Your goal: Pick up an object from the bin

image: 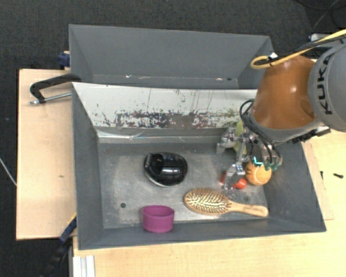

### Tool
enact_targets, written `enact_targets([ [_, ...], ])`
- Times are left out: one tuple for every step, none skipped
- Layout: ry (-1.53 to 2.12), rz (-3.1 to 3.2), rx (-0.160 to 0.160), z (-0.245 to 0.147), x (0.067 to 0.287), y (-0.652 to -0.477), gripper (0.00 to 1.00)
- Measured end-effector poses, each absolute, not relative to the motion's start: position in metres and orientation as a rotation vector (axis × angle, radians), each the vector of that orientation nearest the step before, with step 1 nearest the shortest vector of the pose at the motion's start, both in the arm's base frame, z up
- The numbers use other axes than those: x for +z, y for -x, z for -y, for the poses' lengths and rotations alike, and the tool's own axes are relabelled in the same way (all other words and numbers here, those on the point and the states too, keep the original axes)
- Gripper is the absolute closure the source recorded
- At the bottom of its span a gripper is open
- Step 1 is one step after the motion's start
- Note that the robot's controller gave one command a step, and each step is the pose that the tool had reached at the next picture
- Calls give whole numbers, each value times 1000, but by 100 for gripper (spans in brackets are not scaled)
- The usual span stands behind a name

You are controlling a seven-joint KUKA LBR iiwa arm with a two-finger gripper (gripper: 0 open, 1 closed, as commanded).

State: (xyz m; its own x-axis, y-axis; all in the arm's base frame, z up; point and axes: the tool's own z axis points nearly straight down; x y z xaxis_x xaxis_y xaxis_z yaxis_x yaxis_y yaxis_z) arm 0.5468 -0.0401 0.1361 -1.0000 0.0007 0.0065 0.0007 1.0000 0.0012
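Dark carpet lay beyond the light wooden table under the grey metal bin (86,154), whose far wall was scuffed and streaked. At about 3 o'clock on the bin's floor, close to the right wall, lay a small round orange thing (259,175) with a bit of green on top, perhaps a toy fruit. The pincer (242,165) hung at its 10 o'clock side, its metal parts meeting the orange thing's edge as seen from above. Whether the pincer was open or closed, or had hold of anything, could not be told. Just beside the orange thing, at its 7 o'clock, sat a tiny red thing (240,184). Further toward 5 o'clock on the floor lay a wooden hairbrush (219,203), bristles up, with its oval head to 9 o'clock and its handle to 3 o'clock. A glossy black rounded thing (165,169), like a computer mouse, lay near the floor's middle, well apart from the pincer. A short purple cup (158,219) stood by the near wall at about 7 o'clock. From the pincer's 1 o'clock rose the arm's orange-brown cover (282,94).
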Motion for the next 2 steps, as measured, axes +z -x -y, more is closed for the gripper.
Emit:
enact_targets([
  [0,3143,-1,40,140,-549,0],
  [-244,3141,-1,84,96,-517,0],
])
